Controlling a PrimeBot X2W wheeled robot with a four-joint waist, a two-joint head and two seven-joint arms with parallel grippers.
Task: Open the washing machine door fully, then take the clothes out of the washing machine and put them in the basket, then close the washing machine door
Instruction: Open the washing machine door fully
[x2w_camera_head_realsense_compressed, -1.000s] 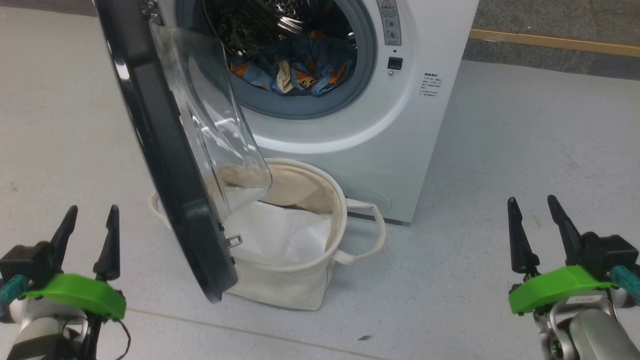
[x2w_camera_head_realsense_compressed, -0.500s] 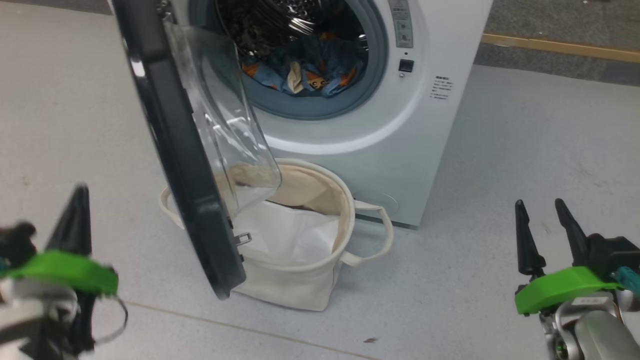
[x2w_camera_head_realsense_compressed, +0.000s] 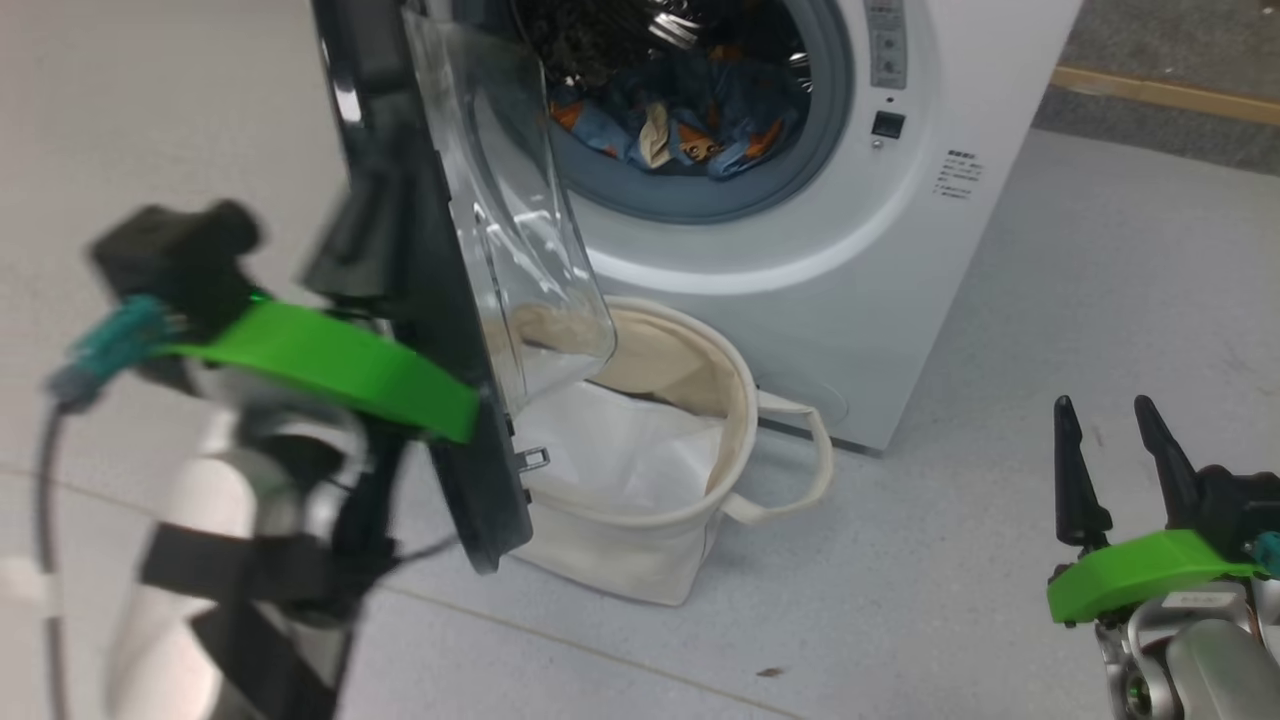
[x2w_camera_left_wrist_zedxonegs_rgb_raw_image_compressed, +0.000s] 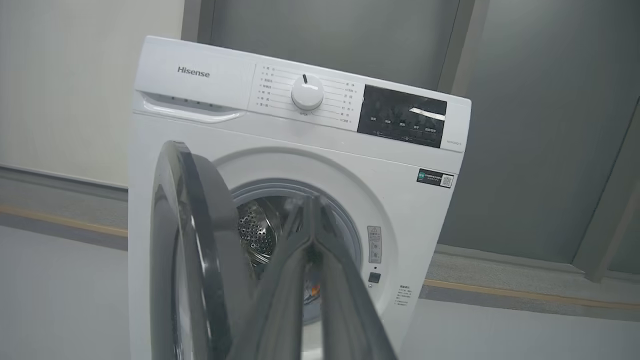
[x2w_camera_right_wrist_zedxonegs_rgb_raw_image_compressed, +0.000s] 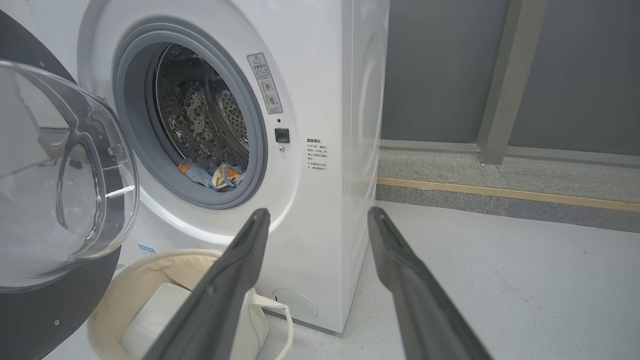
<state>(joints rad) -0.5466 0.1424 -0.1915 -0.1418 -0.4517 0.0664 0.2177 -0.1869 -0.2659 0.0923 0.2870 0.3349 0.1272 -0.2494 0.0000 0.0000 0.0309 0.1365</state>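
Door (x2w_camera_head_realsense_compressed: 490, 500) is standing half open at upper left, clothes (x2w_camera_head_realsense_compressed: 700, 110) lying inside the washer (x2w_camera_head_realsense_compressed: 900, 280). Left tool (x2w_camera_left_wrist_zedxonegs_rgb_raw_image_compressed: 310, 225) is clenching empty beside the door; right tool (x2w_camera_head_realsense_compressed: 1103, 410) is hanging released at lower right.

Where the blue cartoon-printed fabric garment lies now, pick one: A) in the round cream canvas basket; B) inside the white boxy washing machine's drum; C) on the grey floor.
B: the blue garment lies in the drum of the washing machine; the basket holds a white sheet.
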